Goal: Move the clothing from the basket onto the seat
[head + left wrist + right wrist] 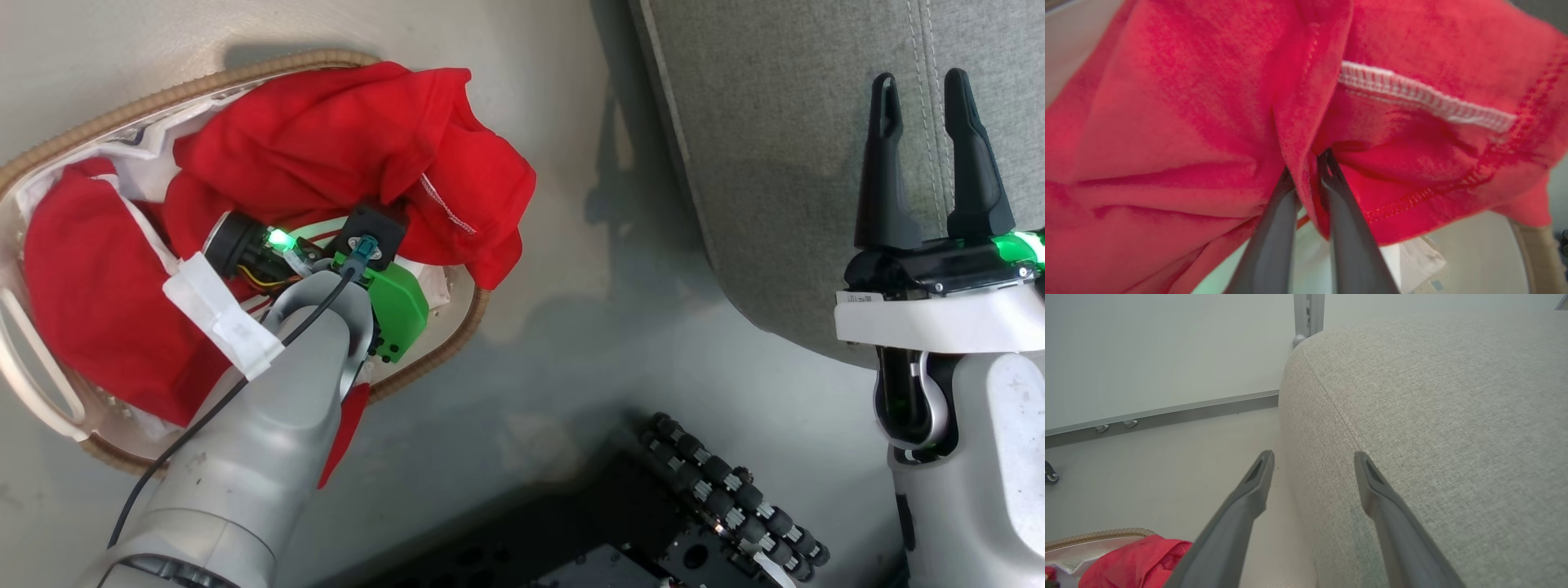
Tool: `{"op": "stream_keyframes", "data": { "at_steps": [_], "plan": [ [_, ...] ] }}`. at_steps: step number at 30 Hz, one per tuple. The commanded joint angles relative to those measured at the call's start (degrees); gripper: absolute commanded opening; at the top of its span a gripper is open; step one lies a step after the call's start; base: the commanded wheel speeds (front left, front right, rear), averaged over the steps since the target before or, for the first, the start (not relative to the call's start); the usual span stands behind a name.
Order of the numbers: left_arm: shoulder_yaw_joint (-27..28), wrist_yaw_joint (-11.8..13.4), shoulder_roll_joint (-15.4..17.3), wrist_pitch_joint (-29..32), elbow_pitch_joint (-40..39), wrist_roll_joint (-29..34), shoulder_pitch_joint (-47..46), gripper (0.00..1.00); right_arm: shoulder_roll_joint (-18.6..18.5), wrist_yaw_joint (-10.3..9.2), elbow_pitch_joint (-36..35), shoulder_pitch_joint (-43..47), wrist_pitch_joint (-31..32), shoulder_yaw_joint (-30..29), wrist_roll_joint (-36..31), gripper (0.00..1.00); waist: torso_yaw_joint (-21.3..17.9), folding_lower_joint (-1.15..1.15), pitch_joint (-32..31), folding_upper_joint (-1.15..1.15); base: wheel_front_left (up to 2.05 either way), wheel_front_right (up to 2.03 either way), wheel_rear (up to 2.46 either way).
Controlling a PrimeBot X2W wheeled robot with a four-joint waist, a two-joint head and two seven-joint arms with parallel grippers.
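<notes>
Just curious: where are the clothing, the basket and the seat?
clothing (343, 139), head view, top red fold.
basket (318, 59), head view, brown woven rim.
seat (775, 163), head view, grey cushion top.

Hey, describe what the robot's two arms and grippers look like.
Both arms have pale silver-grey shells. The left arm carries a black cable, a white tape tag and a bright green wrist housing. The right gripper has two long, dark, tapered fingers, a white collar and a glowing green band.
</notes>
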Motion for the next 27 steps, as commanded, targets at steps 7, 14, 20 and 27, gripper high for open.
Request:
{"op": "stream_keyframes", "data": {
  "at_steps": [7, 14, 20, 27],
  "plan": [
    [-0.9, 0.5, -0.1, 0.0, -3.3, -2.1, 2.4, 0.00, -0.1, -0.02, 1.4, -0.9, -0.3, -0.9, -1.1, 1.00, 2.7, -0.01, -3.7, 0.00, 0.00, 0.00, 0.00],
    [-2.5, -0.3, 0.2, 0.0, -8.0, -2.3, 6.2, 0.00, -0.2, -0.02, 3.9, 0.5, -0.3, -1.2, -2.8, 1.00, 5.8, -0.01, -10.7, 0.00, 0.00, 0.00, 0.00],
    [-2.7, -1.0, 1.0, 0.0, -13.1, -3.3, 10.7, 0.00, -0.2, -0.02, 6.4, 3.4, -0.3, -1.8, -5.0, 1.00, 8.8, -0.01, -19.6, 0.00, 0.00, 0.00, 0.00],
    [-2.2, -1.6, 2.9, 0.0, -20.6, -4.7, 15.7, 0.00, -0.2, -0.03, 9.3, 8.5, -0.3, -2.7, -7.9, 1.00, 12.8, -0.01, -30.1, 0.00, 0.00, 0.00, 0.00]
  ]
}}
